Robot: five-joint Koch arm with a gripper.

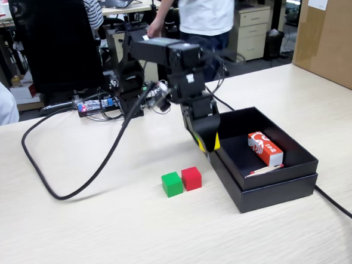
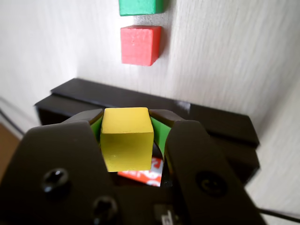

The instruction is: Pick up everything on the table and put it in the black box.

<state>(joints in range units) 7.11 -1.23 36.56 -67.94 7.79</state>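
My gripper (image 1: 208,145) is shut on the yellow cube (image 2: 126,138), which sits between its green-lined jaws; the gripper also fills the bottom of the wrist view (image 2: 126,123). In the fixed view the cube (image 1: 216,142) hangs just above the near-left wall of the black box (image 1: 275,186). The box's wall also shows in the wrist view (image 2: 140,99). The green cube (image 1: 172,183) and the red cube (image 1: 191,178) sit side by side on the table (image 1: 110,232), left of the box. In the wrist view the red cube (image 2: 140,44) and the green cube (image 2: 140,6) lie beyond the box.
A red-and-white carton (image 1: 265,148) and a thin stick (image 1: 264,170) lie inside the box. A black cable (image 1: 65,180) loops across the table at the left. A big brown cardboard box (image 1: 331,33) stands at the back right. People stand behind the table.
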